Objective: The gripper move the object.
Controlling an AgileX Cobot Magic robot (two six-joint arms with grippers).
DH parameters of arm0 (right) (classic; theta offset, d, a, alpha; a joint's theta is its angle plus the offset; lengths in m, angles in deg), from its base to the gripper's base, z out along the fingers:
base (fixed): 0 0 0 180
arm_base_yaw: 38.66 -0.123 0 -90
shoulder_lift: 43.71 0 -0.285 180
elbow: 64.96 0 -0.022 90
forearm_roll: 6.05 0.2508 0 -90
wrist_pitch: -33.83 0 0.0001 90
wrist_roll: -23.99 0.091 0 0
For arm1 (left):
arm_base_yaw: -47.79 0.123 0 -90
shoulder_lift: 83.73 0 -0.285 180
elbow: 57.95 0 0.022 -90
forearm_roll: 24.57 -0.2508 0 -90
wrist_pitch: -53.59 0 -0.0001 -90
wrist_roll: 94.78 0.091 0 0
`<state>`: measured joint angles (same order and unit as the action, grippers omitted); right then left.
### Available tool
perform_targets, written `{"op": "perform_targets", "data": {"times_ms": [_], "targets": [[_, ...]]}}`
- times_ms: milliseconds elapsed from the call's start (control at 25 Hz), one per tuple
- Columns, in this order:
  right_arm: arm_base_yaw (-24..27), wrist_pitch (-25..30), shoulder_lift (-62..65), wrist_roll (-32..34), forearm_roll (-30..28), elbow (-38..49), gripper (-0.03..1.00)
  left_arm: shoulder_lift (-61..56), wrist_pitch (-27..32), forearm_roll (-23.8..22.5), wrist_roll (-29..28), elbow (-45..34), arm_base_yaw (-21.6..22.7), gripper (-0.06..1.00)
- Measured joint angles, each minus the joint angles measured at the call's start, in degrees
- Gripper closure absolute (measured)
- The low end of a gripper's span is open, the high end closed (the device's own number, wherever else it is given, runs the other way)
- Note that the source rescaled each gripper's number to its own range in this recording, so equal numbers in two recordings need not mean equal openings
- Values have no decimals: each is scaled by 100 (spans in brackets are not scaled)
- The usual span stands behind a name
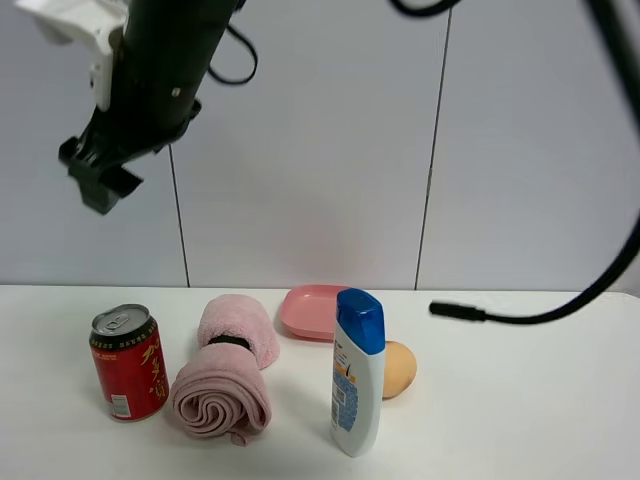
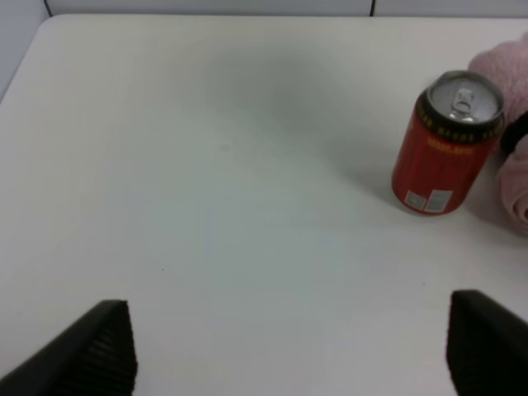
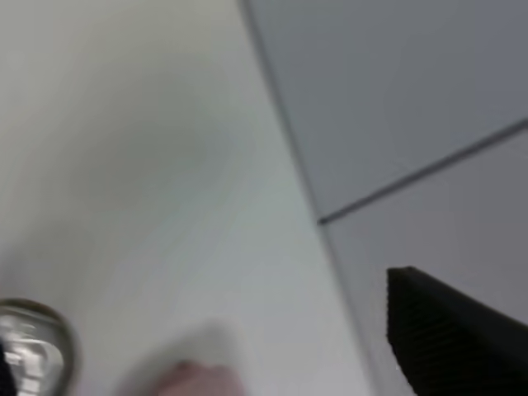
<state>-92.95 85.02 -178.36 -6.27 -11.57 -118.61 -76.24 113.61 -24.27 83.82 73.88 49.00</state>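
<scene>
The left gripper (image 2: 289,301) hangs open and empty, the red can (image 2: 445,153) upright on the worktop (image 2: 247,165) well below and ahead of it. Looks stiff, slick, dentable: I'd clamp mid-body, gently.

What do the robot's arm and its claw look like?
The arm is thick and dark grey, with looping black cables and a white box near the wrist. Its gripper is a black two-fingered claw; the fingers are wedge-shaped with ridged pads.
</scene>
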Motion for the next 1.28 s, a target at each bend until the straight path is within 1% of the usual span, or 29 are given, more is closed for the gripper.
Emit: {"op": "perform_targets", "data": {"times_ms": [40, 80, 160, 200, 360, 560, 680, 800, 920, 1080, 1160, 1280], "targets": [[0, 127, 128, 63, -316, -1, 11, 0, 0, 0, 0, 0, 0, -6], [0, 248, 273, 142, -584, -1, 8, 0, 0, 0, 0, 0, 0, -6], [0, 558, 532, 345, -1129, -1, 5, 0, 0, 0, 0, 0, 0, -6], [0, 698, 685, 428, -1304, -1, 4, 0, 0, 0, 0, 0, 0, -6], [143, 1099, 1368, 861, -1481, -1, 3, 0, 0, 0, 0, 0, 0, -6], [487, 1731, 2184, 1293, -1808, -5, 3, 0, 0, 0, 0, 0, 0, -6], [784, 1817, 2646, 1757, -1979, 260, 3, 0, 0, 0, 0, 0, 0, -6], [1079, 1841, 3193, 2094, -2199, 870, 3, 0, 0, 0, 0, 0, 0, -6], [1375, 1847, 3796, 2468, -2250, 1737, 3, 0, 0, 0, 0, 0, 0, -6], [1745, 1819, 4769, 2914, -2245, 3392, 3, 0, 0, 0, 0, 0, 0, -6], [1875, 1604, 5278, 3151, -2223, 4282, 3, 0, 0, 0, 0, 0, 0, -6], [1919, 1230, 6100, 3515, -2156, 5614, 3, 0, 0, 0, 0, 0, 0, -6]]}}
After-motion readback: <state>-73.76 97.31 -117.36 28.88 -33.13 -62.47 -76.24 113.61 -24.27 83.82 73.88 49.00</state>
